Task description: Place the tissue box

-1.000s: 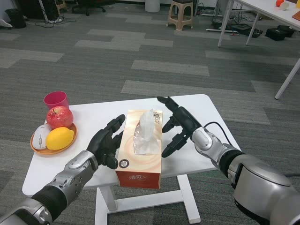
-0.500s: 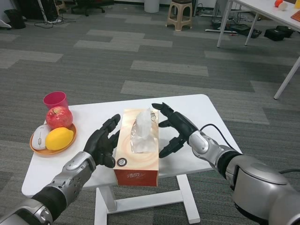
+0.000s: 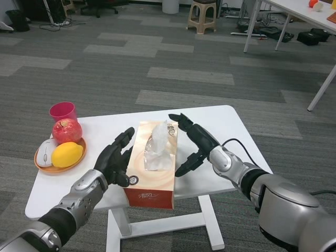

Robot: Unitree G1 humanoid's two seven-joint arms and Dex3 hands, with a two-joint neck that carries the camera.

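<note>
The orange and cream tissue box (image 3: 152,170), with a white tissue sticking out of its top, lies lengthwise near the middle of the white table (image 3: 220,123), its near end at the front edge. My left hand (image 3: 115,157) is curved beside the box's left side with fingers spread. My right hand (image 3: 191,144) touches the box's right side, one finger at the far top corner and others curled against the side wall. The box sits clamped between the two hands, slightly turned.
An orange plate (image 3: 42,164) at the table's left end carries a red apple (image 3: 66,130), a lemon (image 3: 67,154) and a white computer mouse (image 3: 45,152). A pink cup (image 3: 63,112) stands behind it. Other tables and a stool stand far off on the carpet.
My right hand has closed in from a small gap to touch the box's right side. The box has shifted slightly left and turned a little between the two hands.
</note>
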